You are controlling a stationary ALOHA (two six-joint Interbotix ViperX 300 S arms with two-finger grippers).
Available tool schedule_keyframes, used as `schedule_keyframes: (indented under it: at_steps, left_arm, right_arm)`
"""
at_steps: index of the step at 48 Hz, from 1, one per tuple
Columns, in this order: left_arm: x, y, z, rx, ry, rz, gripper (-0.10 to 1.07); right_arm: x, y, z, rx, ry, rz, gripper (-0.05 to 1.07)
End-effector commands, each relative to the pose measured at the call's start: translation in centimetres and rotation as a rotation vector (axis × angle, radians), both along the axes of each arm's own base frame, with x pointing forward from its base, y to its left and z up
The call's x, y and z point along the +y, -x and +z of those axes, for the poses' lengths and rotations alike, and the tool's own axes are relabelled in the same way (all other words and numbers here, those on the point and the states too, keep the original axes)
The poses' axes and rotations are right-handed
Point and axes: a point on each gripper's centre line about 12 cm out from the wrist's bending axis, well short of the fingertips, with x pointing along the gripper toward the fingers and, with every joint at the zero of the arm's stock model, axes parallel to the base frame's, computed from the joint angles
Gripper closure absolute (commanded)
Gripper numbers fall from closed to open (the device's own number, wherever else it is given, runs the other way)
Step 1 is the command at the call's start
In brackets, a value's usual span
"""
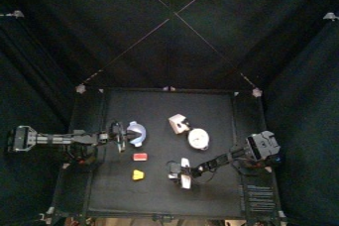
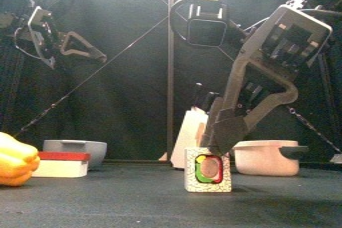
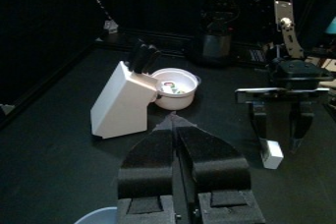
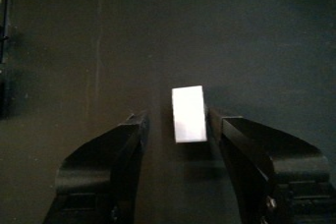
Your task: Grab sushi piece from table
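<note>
The sushi piece (image 4: 188, 115) is a small white block on the black table (image 1: 212, 195). In the front view its near face (image 2: 207, 169) shows red and green. My right gripper (image 4: 182, 120) is open and low over the table, with one jaw on each side of the sushi piece and a small gap on one side only. In the front view the right gripper (image 2: 217, 140) stands just above the piece. The left wrist view shows the sushi piece (image 3: 273, 154) below the right arm. My left gripper (image 3: 175, 122) is shut and empty at the table's left side (image 1: 103, 137).
A white wedge block (image 1: 176, 123) and a white bowl (image 1: 200, 138) stand behind the sushi piece. A bluish bowl (image 1: 133, 131), a small red block (image 1: 139, 157) and a yellow bell pepper lie to the left.
</note>
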Motion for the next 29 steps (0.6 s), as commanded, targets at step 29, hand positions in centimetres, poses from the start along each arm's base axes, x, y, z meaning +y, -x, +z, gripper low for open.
schedule_keyframes:
  at_steps: [29]
  left_arm:
    - [0.1, -0.2, 0.5, -0.018, -0.005, 0.003, 0.63]
  right_arm:
    - [-2.1, -0.7, 5.0, -0.119, -0.048, -0.075, 0.50]
